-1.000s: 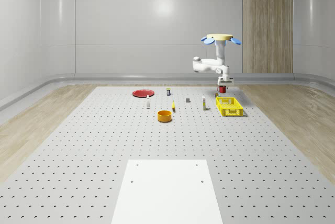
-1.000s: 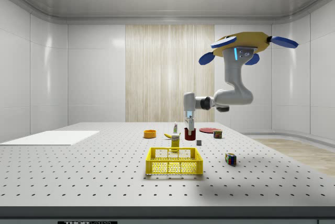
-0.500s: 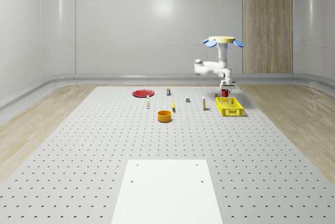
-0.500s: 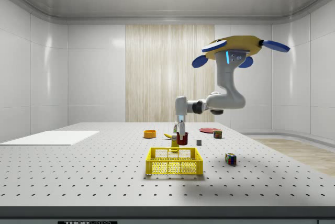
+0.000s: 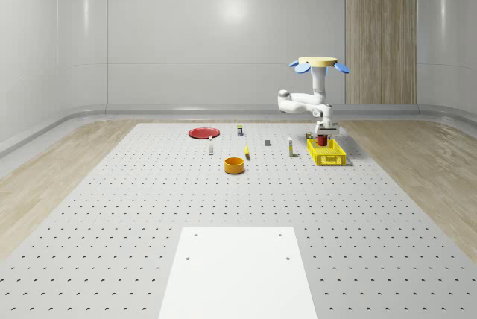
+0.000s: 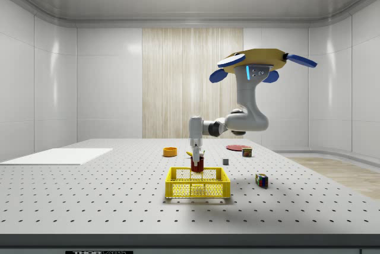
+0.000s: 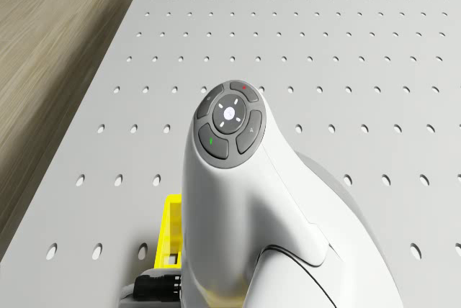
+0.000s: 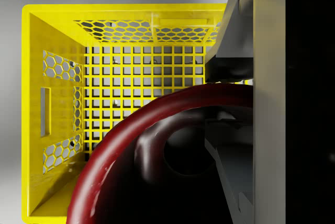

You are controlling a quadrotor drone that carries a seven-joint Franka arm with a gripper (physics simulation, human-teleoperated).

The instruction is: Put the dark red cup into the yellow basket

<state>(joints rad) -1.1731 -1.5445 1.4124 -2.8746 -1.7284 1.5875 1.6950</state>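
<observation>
Hovering over the table, the drone (image 6: 256, 59) has its fingers (image 8: 230, 35) gripping the cup (image 6: 197, 164) above the basket (image 6: 198, 183); next, I judge: lower and release.

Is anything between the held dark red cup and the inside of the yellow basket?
Nothing visible. The gripper holds the dark red cup just above the yellow basket; the wrist view shows bare mesh floor below it.
</observation>
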